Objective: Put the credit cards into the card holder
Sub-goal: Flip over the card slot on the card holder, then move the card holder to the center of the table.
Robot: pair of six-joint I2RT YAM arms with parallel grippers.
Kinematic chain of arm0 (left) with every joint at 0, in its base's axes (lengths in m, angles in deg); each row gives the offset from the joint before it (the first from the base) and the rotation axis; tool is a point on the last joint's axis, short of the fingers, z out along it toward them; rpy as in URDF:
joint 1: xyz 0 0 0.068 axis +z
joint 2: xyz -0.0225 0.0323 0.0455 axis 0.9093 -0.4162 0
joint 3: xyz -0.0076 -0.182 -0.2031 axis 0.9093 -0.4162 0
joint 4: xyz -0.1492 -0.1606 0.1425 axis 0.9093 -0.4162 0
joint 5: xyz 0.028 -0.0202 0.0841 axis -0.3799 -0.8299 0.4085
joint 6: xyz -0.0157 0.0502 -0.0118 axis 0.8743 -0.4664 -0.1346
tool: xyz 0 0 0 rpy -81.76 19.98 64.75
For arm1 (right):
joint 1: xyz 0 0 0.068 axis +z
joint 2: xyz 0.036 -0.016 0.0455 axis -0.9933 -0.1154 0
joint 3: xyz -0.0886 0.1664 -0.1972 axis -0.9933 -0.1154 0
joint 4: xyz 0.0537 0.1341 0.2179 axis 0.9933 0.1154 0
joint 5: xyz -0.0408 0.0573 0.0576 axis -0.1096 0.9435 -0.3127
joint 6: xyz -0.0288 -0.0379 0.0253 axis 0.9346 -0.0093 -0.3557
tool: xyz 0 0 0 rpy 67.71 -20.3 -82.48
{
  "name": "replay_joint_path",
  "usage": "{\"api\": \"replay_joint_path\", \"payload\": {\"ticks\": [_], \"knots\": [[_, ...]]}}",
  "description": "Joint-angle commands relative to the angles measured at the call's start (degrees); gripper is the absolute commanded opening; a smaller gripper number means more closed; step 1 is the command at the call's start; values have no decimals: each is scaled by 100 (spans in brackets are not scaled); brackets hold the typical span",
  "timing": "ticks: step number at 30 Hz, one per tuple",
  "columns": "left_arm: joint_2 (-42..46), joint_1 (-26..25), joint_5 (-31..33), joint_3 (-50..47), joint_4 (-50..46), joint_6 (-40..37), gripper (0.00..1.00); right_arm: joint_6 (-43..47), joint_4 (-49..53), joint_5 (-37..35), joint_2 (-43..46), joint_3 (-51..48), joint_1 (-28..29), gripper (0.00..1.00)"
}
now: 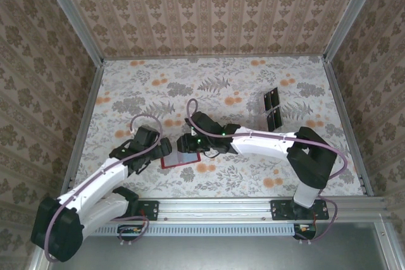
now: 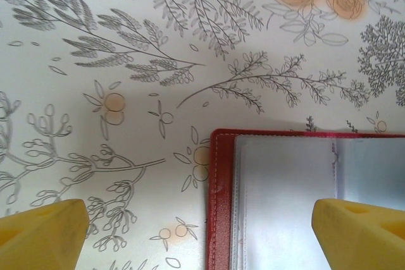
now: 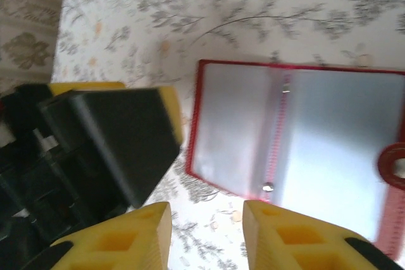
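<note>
Robot test cell, laboratory type. Floral-print tabletop, enclosed left, right and far by beige damask-wallpapered panels in bare aluminium posts; two white-and-black robot arms bolted to slotted aluminium rail at near edge.

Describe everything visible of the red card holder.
The card holder lies open and flat on the floral table, inner side up. Red leather-like cover with a stitched edge, glossy clear sleeves, a central spine with two metal rivets, a round snap tab at one end. The left gripper, open, straddles one red edge; contact cannot be judged.
</note>
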Motion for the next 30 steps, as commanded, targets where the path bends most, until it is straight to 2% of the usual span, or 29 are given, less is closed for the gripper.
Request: {"api": "replay_joint_path", "payload": {"ticks": [1,7,12,17,24,30], "knots": [[-234,-69,-228,116,448,-125,100,46,274,-250,-214,-59,-29,30],[-815,-410,-108,220,787,-71,100,66,58,-268,-730,-21,-72,17],[-1211,-601,66,247,740,-146,100,45,-181,-268,-1016,-150,-154,14],[-1592,-612,390,249,306,-226,100,-72,-332,-399,-1060,-424,-219,13],[-1274,-606,569,-137,248,86,100,-254,-378,-656,-989,-793,-270,11],[-1150,-604,550,-83,406,4,100,-386,-164,-968,-885,-1000,-316,9]]}}
